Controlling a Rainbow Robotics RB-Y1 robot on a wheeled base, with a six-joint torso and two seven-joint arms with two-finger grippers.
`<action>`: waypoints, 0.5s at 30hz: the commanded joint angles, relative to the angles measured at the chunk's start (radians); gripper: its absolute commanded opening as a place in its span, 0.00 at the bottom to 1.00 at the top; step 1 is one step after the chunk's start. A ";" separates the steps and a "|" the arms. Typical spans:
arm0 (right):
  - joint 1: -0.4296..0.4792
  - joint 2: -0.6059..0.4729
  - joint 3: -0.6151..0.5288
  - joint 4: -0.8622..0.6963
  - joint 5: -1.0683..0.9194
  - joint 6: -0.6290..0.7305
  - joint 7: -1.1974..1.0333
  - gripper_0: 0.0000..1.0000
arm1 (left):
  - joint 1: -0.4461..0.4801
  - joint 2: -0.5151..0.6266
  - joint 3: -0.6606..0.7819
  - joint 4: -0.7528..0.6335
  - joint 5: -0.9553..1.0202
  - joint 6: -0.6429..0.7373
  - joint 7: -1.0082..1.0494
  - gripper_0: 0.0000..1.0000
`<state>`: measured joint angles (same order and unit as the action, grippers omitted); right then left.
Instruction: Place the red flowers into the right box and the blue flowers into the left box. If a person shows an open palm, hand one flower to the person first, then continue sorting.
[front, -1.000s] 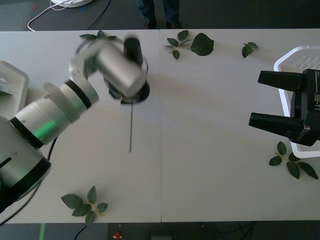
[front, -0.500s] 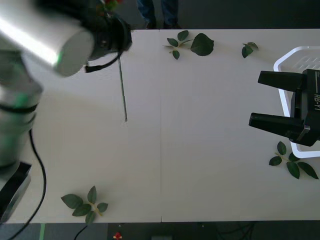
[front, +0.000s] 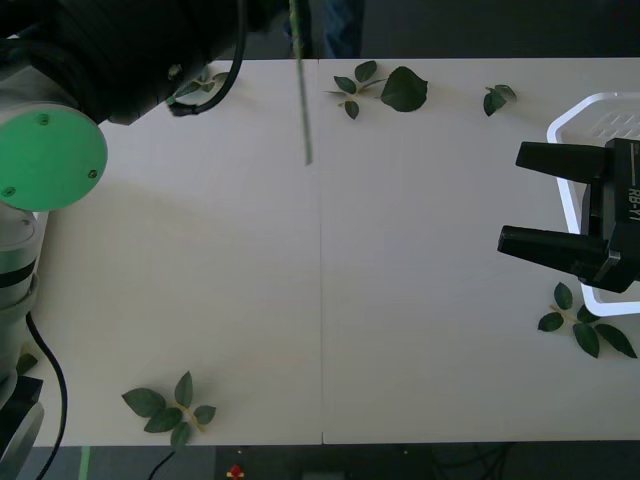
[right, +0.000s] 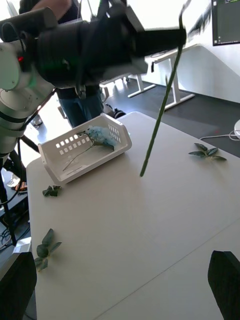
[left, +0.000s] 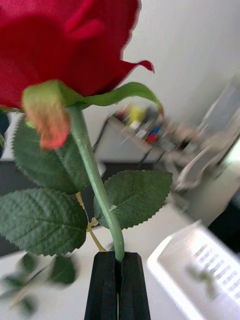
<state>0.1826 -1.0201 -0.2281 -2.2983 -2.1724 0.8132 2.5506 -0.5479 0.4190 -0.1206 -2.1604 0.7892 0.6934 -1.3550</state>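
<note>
My left gripper (left: 118, 280) is clamped on the stem of a red rose (left: 60, 45); in the left wrist view the two black fingers pinch the thin stem just below its leaves, head above. In the front view the stem (front: 301, 90) hangs clear over the far side of the desk (front: 320, 300), my left arm raised at the far left corner. My right gripper (front: 540, 200) waits with fingers spread at the right edge, just beside the right box (front: 575, 115).

Risks, as I judge them:
- The hold is narrow and on a thin stem. Any quick swing could let the stem rotate or slip between the fingers, and the rose would drop onto the desk.
- The long tail of the stem may catch the rim on the way in and lever the rose out of my grip.
- The right box is well apart from the rose, across the desk, and my right arm sits beside it; a crossing path risks contact.
- The left box (right: 85, 150), farther off in the right wrist view, holds a blue flower (right: 102, 135); releasing there would be a missort.
</note>
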 joint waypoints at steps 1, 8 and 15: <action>0.014 -0.041 -0.022 -0.017 -0.012 0.004 0.036 1.00 | -0.020 0.014 -0.085 -0.049 0.093 -0.146 -0.062 0.00; 0.032 -0.034 -0.019 -0.006 -0.014 0.012 0.034 1.00 | -0.060 0.014 -0.200 -0.073 0.128 -0.193 -0.065 0.00; 0.032 -0.028 -0.053 0.031 -0.087 0.092 0.026 1.00 | -0.087 0.010 -0.313 -0.073 0.133 -0.256 -0.065 0.00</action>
<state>0.1929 -1.0201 -0.2448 -2.2825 -2.2186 0.8914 2.5506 -0.5792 0.4190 -0.3891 -2.1905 0.9119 0.4872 -1.3552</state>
